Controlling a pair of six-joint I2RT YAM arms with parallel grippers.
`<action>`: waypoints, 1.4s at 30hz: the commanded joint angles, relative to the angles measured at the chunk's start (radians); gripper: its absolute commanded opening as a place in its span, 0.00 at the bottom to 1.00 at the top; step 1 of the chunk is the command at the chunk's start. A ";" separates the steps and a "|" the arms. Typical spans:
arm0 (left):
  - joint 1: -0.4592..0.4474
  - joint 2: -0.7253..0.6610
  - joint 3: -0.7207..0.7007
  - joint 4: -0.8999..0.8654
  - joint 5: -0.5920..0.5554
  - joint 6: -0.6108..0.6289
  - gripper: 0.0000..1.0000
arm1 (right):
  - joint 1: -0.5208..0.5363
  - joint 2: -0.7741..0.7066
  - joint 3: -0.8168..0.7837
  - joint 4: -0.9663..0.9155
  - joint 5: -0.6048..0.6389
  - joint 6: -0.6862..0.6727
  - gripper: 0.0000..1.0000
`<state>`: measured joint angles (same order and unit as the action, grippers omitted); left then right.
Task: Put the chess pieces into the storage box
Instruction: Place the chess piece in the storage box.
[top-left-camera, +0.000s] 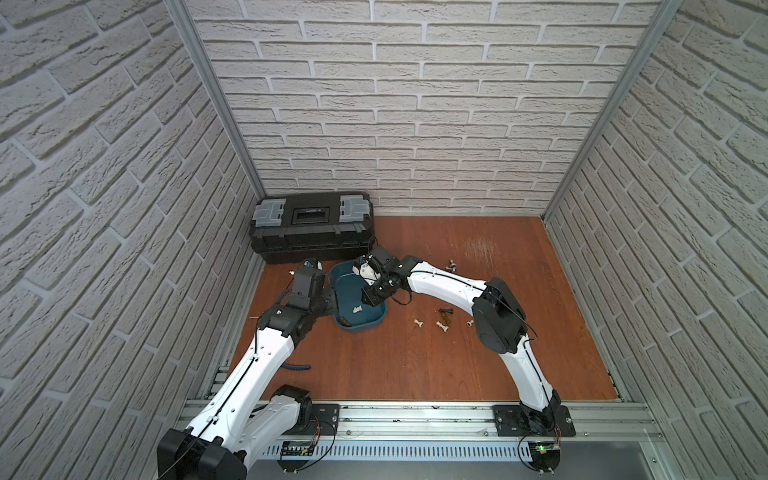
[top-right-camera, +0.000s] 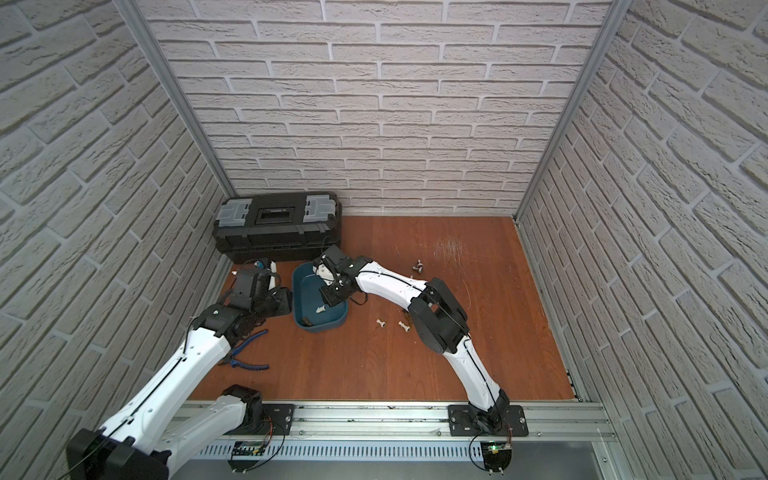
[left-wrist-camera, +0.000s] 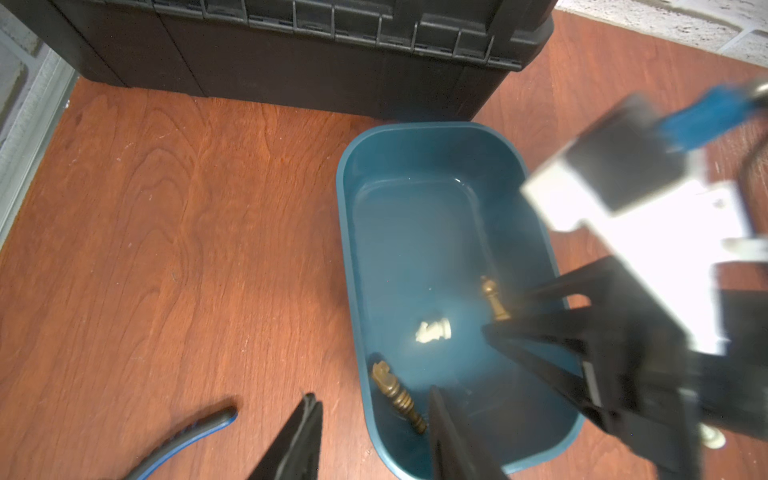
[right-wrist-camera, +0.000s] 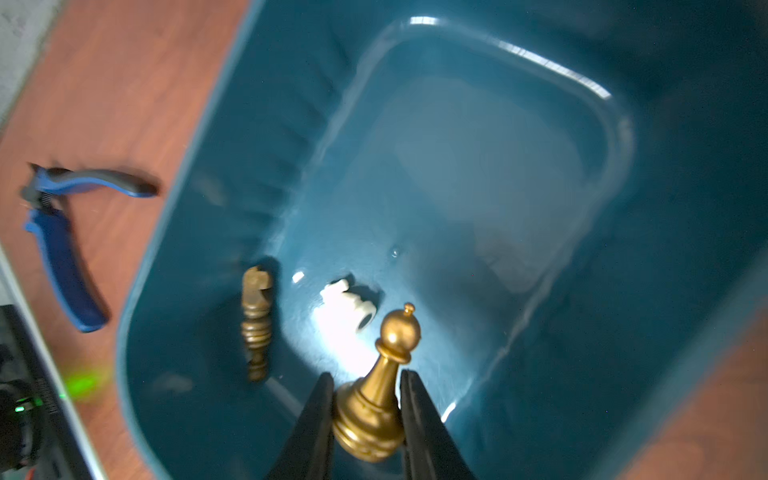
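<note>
Over the storage box (right-wrist-camera: 249, 124), which sits on the wooden table (top-left-camera: 415, 365) just in front of the black toolbox (top-left-camera: 311, 226), you are at the release, so keep it simple. Your right gripper (right-wrist-camera: 365, 376) is clamped on the base of a gold piece (right-wrist-camera: 397, 332), whose head points out over the box floor, well inside the rim. Judging by that, open the jaws where they are instead of travelling on; a low drop should stop the piece bouncing out of so shallow a tub. Your left gripper (left-wrist-camera: 371, 392) has its jaws apart in the air by the box's left wall, not visibly pinching it. Hold it steady so it does not nudge the box. The box is teal, glossy, round-cornered and lidless, and mostly bare inside. Two pieces lie on their sides in it, a bronze piece (right-wrist-camera: 255, 320) and a white piece (right-wrist-camera: 347, 305). Several loose pieces (top-left-camera: 442, 326), white and dark, are scattered on the table on your right side of the box.
</note>
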<state>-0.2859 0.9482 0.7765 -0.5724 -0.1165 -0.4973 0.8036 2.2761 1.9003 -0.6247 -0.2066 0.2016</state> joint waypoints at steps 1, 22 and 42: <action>0.007 -0.002 0.000 0.020 0.035 0.033 0.47 | 0.005 0.017 0.061 0.019 0.024 -0.025 0.29; -0.206 -0.075 0.009 -0.014 0.054 0.270 0.44 | -0.010 -0.488 -0.264 -0.010 0.108 0.048 0.47; -0.526 0.658 0.303 0.143 0.276 1.032 0.47 | -0.221 -1.180 -0.894 0.118 0.408 0.017 0.42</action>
<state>-0.8116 1.5539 1.0584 -0.5167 0.0841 0.4175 0.5949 1.1519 1.0298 -0.5930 0.1818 0.2276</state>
